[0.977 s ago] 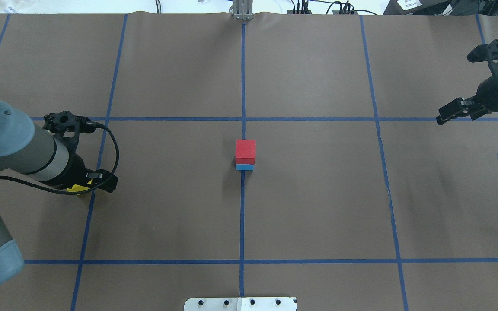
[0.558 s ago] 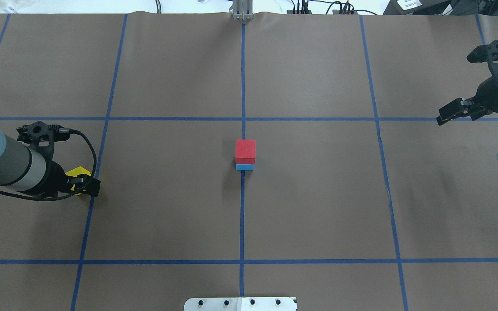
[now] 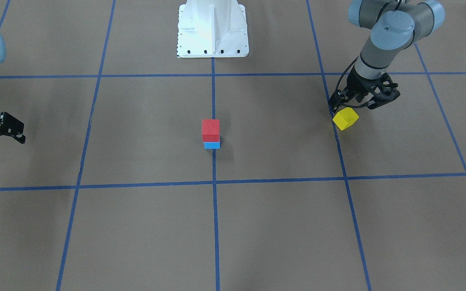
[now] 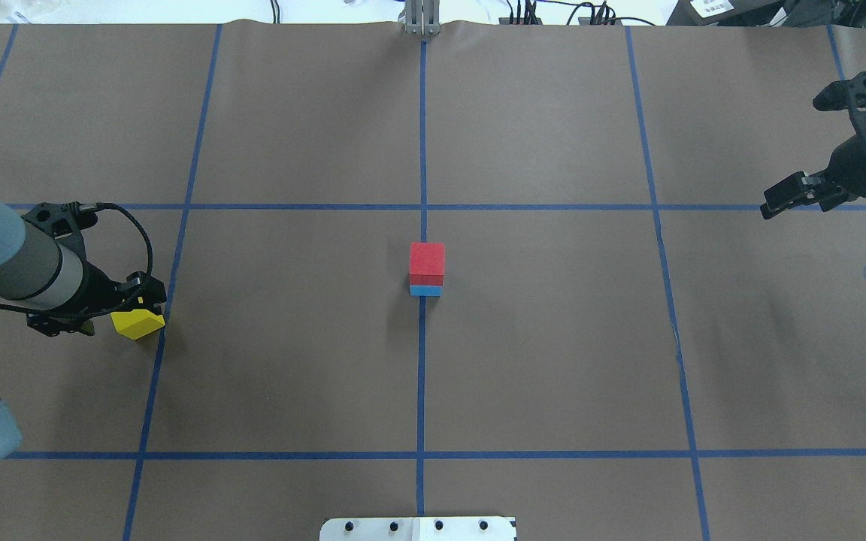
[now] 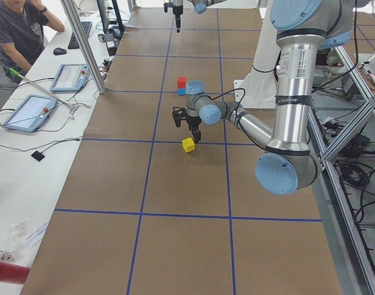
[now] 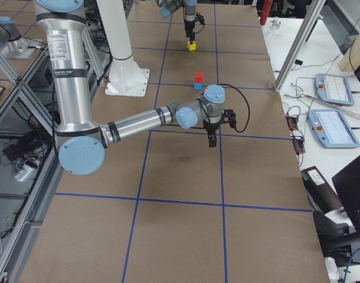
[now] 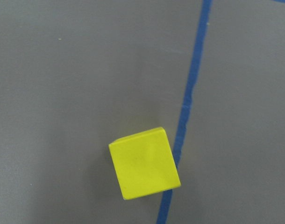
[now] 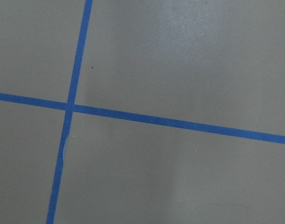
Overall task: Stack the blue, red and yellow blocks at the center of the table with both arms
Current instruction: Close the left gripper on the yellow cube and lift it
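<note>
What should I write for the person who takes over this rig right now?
Left gripper: close above the yellow block, not holding it; the fingers are open.
Right gripper: open, empty, far out on the robot's right.
Done: red block sits on blue block at the table's centre.
Left to do: grasp the yellow block and place it on the red block.

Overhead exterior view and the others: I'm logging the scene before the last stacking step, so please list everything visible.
red block: one, red, table centre, atop the blue block
blue block: one, blue, table centre, under the red
yellow block: one, yellow, lying beside a tape line, robot's left side
table: one, brown, blue tape grid
left pincer: one, black, just above the yellow block
right pincer: one, black, open, empty, far right
</note>
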You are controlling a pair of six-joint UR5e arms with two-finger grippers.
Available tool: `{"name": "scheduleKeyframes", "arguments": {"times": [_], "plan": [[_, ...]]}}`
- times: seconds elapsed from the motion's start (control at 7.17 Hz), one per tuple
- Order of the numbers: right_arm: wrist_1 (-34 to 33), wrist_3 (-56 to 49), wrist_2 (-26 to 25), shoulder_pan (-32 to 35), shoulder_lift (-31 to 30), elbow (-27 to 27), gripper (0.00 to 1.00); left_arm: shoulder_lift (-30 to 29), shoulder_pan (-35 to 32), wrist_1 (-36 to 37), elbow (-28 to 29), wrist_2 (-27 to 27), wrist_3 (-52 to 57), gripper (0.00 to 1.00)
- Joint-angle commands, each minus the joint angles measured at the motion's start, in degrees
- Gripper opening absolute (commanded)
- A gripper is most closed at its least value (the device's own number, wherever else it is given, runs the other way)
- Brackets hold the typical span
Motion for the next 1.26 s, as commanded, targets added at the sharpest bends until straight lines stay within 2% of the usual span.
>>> {"name": "scheduleKeyframes", "arguments": {"times": [0.0,0.28,0.56,0.7,0.84,0.98,1.12], "plan": [[0.0,-0.06,0.0,0.04,0.0,-0.04,1.0,-0.84,-0.04,-0.11,1.89,-0.02,-2.21,1.0],[0.0,-0.06,-0.09,-0.05,-0.09,-0.04,1.0,-1.81,-0.04,-4.3,6.1,-0.02,-2.3,1.0],[0.0,-0.06,0.0,-0.05,0.0,0.04,1.0,-1.72,-0.12,-4.68,6.38,-0.28,-2.13,0.98],[0.0,-0.06,-0.09,-0.05,0.0,0.05,1.0,-1.55,-0.12,-4.68,6.38,-0.9,-2.04,0.88],[0.0,-0.06,-0.09,-0.05,0.0,0.05,1.0,-1.46,-0.12,-4.59,6.47,-0.9,-2.13,0.59],[0.0,-0.06,-0.09,-0.05,0.0,-0.04,1.0,-1.37,-0.21,-4.5,6.38,-0.99,-2.13,0.12],[0.0,-0.06,-0.09,-0.05,0.08,-0.04,1.0,-1.89,-2.56,-3.89,6.2,-4.82,-2.04,0.0]]}}
